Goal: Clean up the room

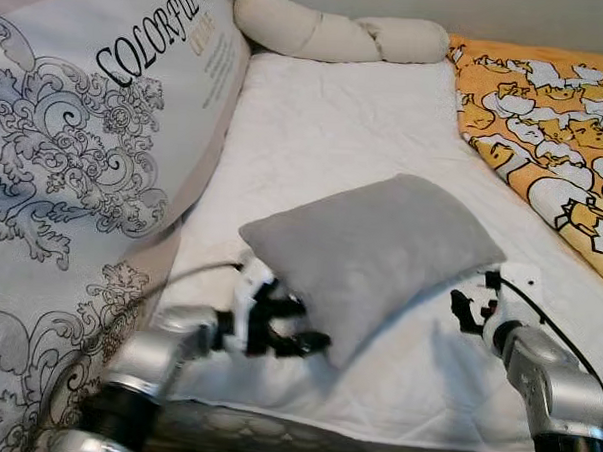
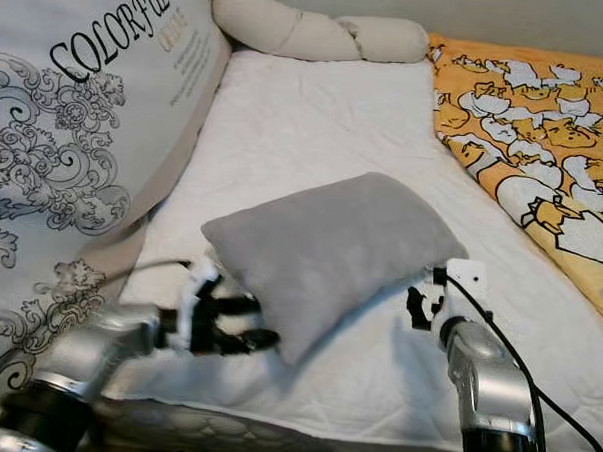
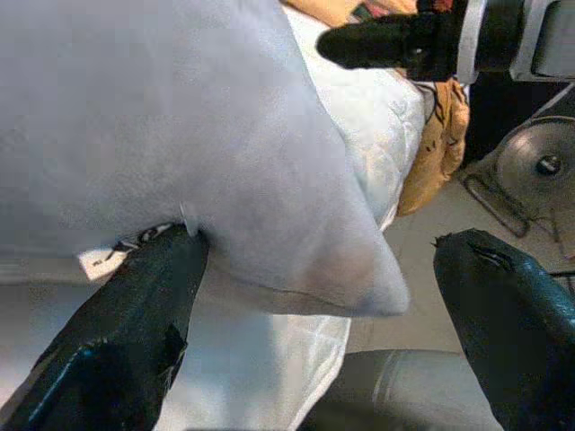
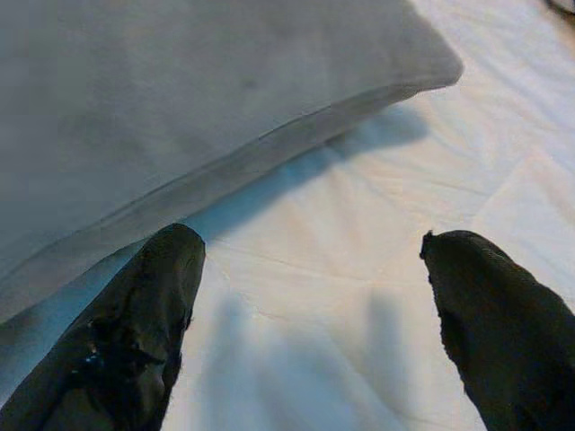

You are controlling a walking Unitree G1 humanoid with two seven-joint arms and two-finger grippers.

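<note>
On the left: patterned cushion point(image 1: 74, 156) leaning upright.
Left gripper point(image 1: 282, 330): fingers spread around the grey pillow's point(image 1: 370, 254) near corner.
Pillow: lying on white bed sheet point(image 1: 335, 137).
Right gripper point(image 1: 470, 311): fingers apart, just beside pillow.
Far right: yellow duck-print blanket point(image 1: 546, 127).

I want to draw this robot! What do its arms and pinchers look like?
Both arms are shiny silver tubes with black joints. The left gripper and the right gripper each have two long black fingers on a white block at the wrist. A thin black cable loops along the right arm, and another runs to the left.
</note>
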